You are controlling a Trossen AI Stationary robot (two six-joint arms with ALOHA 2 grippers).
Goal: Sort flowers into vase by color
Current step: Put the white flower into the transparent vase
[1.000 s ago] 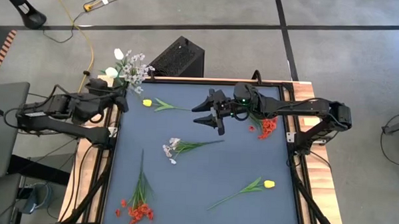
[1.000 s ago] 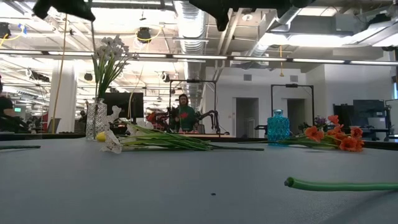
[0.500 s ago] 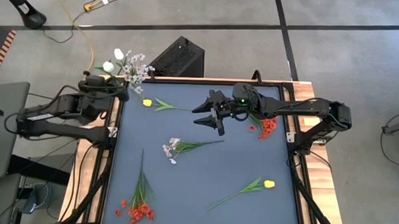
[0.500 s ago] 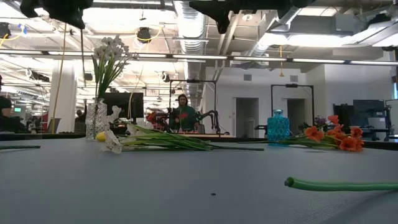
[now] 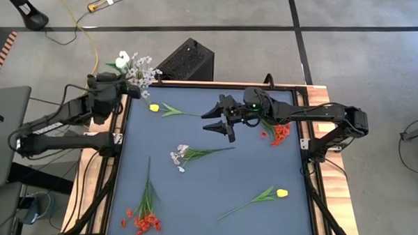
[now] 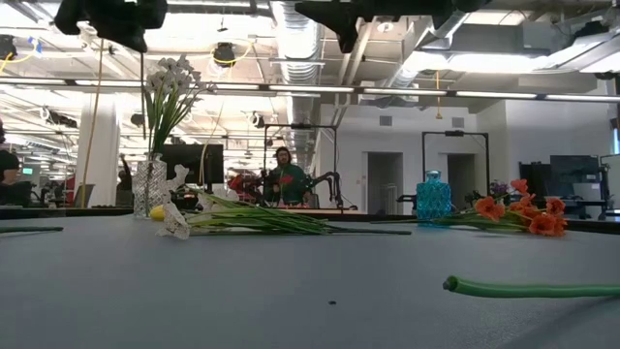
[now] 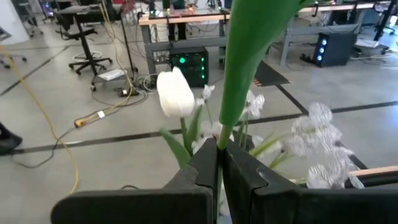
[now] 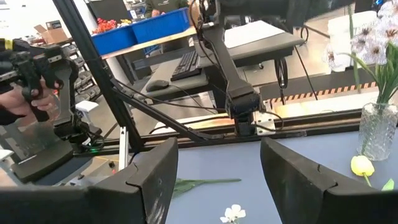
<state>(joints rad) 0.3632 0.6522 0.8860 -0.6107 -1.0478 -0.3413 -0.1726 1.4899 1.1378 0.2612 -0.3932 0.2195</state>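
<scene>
A dark blue table (image 5: 213,201) holds scattered artificial flowers on thin green stems. At its far left corner stands a clear glass vase (image 6: 149,184) filled with small white blooms (image 5: 142,75). The left pincer (image 5: 105,93) hovers just above that corner, its fingers (image 7: 245,177) closed tightly on the green stem of a white tulip (image 7: 175,93) — the bloom is held above the white flowers already in the vase.

The right pincer (image 5: 223,121) hangs in the air over the far middle of the table, its two fingers (image 8: 152,180) spread wide and holding nothing.

On the table lie five loose stems: a yellow flower (image 5: 154,108) near the far left corner, a white-bloomed sprig (image 5: 179,157) at the centre, a red-orange cluster (image 5: 143,220) at the near left corner, a yellow tulip (image 5: 281,193) towards the near right, and another red-orange cluster (image 5: 279,132) by the far right edge — beside a blue glass vase (image 6: 434,200).
</scene>
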